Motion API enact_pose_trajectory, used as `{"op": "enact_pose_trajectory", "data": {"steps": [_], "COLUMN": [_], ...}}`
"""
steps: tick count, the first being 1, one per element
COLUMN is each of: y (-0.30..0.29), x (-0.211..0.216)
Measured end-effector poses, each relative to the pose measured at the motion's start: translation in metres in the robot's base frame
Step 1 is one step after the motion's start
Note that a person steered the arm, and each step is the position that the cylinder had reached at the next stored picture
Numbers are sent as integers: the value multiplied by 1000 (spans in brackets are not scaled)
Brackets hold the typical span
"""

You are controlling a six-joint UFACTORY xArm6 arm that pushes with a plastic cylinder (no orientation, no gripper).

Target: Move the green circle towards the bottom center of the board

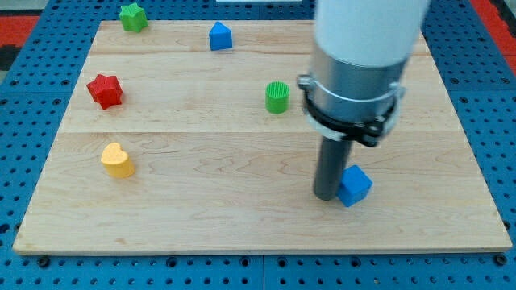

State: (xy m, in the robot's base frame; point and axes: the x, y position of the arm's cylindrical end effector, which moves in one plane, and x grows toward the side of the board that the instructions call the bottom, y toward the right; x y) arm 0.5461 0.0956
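Note:
The green circle point(277, 97) stands upright on the wooden board point(201, 209), a little above and right of the board's middle. My tip point(326, 196) is low on the board's right half, below and to the right of the green circle and well apart from it. It sits right beside the left side of a blue cube point(355, 186); I cannot tell whether they touch. The arm's grey and white body point(359, 64) hangs over the board to the right of the green circle.
A green star point(133, 16) sits at the top left corner. A blue house-shaped block point(220, 36) is at the top middle. A red star point(105, 90) is at the left. A yellow heart point(118, 160) is at the lower left.

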Motion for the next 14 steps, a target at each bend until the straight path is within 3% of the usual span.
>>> {"op": "enact_pose_trajectory", "data": {"steps": [1,2,3,8,9,10,14], "y": [-1,-39,-38,-38,-28,13,10], "x": [-2,-36,-57,-69,-71,-99,-131]}}
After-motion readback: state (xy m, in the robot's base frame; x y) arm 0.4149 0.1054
